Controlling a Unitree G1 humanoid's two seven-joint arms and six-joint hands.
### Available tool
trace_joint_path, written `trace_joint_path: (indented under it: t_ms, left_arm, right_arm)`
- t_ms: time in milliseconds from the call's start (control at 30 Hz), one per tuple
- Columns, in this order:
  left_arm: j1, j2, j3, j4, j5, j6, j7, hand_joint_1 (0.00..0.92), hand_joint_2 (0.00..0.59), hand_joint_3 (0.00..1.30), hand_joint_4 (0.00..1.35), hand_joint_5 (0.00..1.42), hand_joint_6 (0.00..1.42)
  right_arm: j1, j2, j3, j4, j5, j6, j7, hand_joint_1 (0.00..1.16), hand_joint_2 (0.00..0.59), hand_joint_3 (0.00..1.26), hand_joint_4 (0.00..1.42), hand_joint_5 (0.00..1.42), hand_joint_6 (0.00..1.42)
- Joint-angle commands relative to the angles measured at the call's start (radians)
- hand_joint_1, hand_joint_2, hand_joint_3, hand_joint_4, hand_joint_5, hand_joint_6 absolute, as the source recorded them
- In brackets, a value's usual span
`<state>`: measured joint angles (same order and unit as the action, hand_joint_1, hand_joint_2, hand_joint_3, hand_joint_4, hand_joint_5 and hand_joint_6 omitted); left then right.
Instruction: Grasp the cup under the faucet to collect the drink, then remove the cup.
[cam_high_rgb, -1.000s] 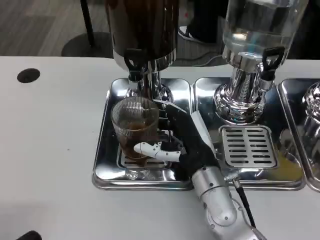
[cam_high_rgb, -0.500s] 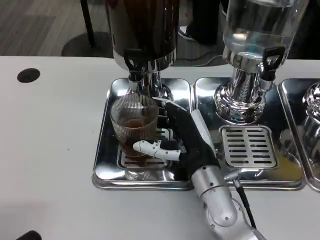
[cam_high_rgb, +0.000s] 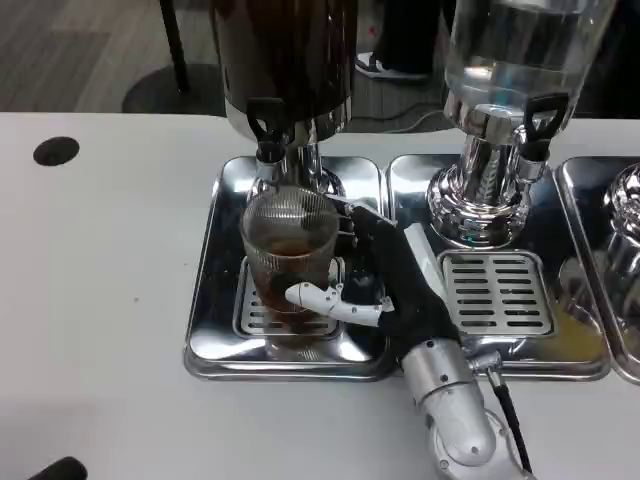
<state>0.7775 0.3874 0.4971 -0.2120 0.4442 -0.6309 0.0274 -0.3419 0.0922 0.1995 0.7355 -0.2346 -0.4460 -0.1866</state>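
The cup (cam_high_rgb: 291, 252), a ribbed clear glass with a shallow layer of dark drink at its bottom, is gripped by the right hand (cam_high_rgb: 385, 285): a white finger is laid across its front and the black fingers (cam_high_rgb: 352, 225) are wrapped round its right side. Compared with a second ago, the cup and the hand are seen shifted together to the right and slightly toward the robot, while the dispensers, trays and tabletop (cam_high_rgb: 90, 300) are hardly displaced in the picture, so a real move of the cup is indicated rather than a camera shift. The cup is now found over the grille of the left drip tray (cam_high_rgb: 210, 330), just in front of and a little right of the black faucet (cam_high_rgb: 266, 125) of the dark dispenser (cam_high_rgb: 285, 50), with its rim no longer centred beneath the spout. Whether it is lifted clear of the grille cannot be told. No stream is seen from the faucet. The collecting step is judged finished and the removal begun; what remains is for the cup to be carried clear of the tray. The grip should be kept firm and the cup upright, since liquid could be spilled over the tray's raised edge.
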Motion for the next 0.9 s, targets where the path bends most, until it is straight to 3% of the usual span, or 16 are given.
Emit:
trace_joint_path:
  t_ms: [33,400,900]
  left_arm:
    - [0.006,0.012,-0.003,-0.016,0.013,0.01,-0.013,0.0,0.005,0.0,0.0,0.0,0.0]
    - [0.016,0.011,0.003,-0.022,0.011,0.01,-0.011,0.0,0.005,0.0,0.0,0.0,0.0]
    - [0.006,0.013,-0.004,-0.027,0.017,0.016,-0.014,0.0,0.005,0.0,0.0,0.0,0.0]
  right_arm:
    - [0.003,0.012,-0.004,-0.04,0.009,-0.012,0.007,0.95,0.193,0.42,0.41,0.4,0.3]
    - [0.012,0.013,-0.001,-0.046,0.008,-0.019,0.014,0.95,0.193,0.42,0.41,0.4,0.3]
    - [0.073,-0.012,-0.006,-0.124,0.012,-0.022,0.035,0.94,0.191,0.42,0.42,0.41,0.3]
